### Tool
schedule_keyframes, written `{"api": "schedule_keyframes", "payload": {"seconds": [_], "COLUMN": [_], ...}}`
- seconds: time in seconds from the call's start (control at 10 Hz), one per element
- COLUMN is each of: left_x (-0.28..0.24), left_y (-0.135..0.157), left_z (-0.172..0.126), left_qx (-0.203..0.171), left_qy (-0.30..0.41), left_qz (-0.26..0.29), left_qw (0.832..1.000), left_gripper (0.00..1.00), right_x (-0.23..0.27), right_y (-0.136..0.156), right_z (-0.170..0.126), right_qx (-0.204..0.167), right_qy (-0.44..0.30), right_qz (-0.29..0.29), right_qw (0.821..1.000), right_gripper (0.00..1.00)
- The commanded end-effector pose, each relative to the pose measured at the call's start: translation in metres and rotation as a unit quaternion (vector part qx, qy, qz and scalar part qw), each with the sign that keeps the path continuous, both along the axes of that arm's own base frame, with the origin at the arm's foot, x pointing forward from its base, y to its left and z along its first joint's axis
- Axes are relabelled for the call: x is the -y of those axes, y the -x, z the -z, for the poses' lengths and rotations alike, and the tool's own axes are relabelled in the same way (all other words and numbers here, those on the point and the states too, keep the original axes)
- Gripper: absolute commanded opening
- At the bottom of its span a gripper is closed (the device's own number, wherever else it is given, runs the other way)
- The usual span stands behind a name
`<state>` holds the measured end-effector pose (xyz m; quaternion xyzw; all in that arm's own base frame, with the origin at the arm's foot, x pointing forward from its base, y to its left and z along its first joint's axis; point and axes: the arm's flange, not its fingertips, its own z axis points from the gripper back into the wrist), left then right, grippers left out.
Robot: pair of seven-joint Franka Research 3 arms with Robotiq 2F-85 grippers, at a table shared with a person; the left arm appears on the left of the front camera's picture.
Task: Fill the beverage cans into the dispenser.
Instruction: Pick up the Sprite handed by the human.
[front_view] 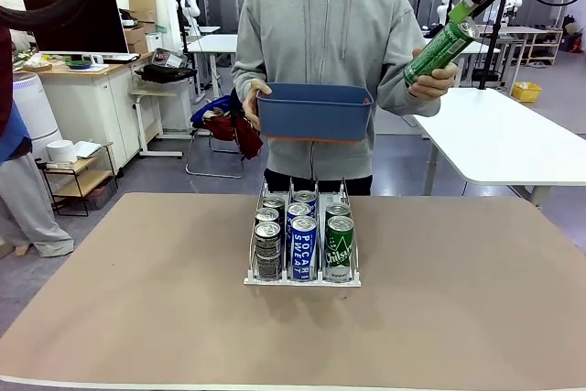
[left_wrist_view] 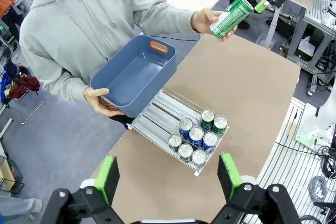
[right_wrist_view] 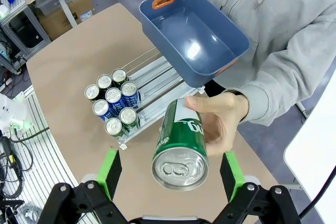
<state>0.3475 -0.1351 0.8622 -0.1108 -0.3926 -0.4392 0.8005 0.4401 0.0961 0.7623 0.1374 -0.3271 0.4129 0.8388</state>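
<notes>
Behind the brown counter [front_view: 458,318] a person offered a green can [front_view: 441,50] near the right tool [front_view: 465,8].

Left wrist view: the left tool [left_wrist_view: 168,177] stood spread above the dispenser [left_wrist_view: 157,114].

Right wrist view: that can lay between spread fingers [right_wrist_view: 109,171]; smooth and rigid, probably heavy, best pinched mid-body.

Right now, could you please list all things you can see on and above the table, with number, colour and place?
Cans in dispenser: eight; three dark, three blue, two green; standing at the front of the three lanes.
Held can: one, green, in the person's hand above the table's far right.
Dispenser: one, white and clear, table centre.
Bin: one, blue, empty, held above the dispenser.
Table: one, brown.
Person's hands: two, one holding the bin, one the can.
Left gripper: open.
Right gripper: open, facing the held can.
</notes>
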Motion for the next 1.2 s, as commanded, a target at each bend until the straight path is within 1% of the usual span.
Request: {"api": "schedule_keyframes", "payload": {"seconds": [0.0,0.4,0.6,0.7,0.9,1.1], "left_x": [-0.003,-0.003,-0.003,-0.003,-0.003,-0.003], "left_y": [0.003,0.003,0.003,0.003,0.003,0.003], "left_z": [0.002,0.002,0.002,0.002,0.002,0.002], "left_qx": [-0.003,-0.003,-0.003,-0.003,-0.003,-0.003], "left_qy": [0.003,0.003,0.003,0.003,0.003,0.003], "left_qz": [0.003,0.003,0.003,0.003,0.003,0.003], "left_qw": [1.0,1.0,1.0,1.0,1.0,1.0], "left_gripper": [1.0,1.0,1.0,1.0,1.0,1.0], "right_x": [-0.001,0.0,0.004,0.004,0.005,0.003], "right_y": [-0.001,0.0,-0.001,-0.007,-0.007,-0.007], "right_z": [0.0,0.0,0.012,0.017,0.024,0.034], "right_qx": [-0.002,0.0,-0.012,-0.019,-0.031,-0.03], "right_qy": [-0.002,0.0,0.014,0.007,0.01,0.012], "right_qz": [0.004,0.0,-0.028,-0.025,-0.02,-0.005], "right_qw": [1.0,1.0,0.999,0.999,0.999,0.999], "right_gripper": [1.0,1.0,1.0,1.0,1.0,1.0]}}
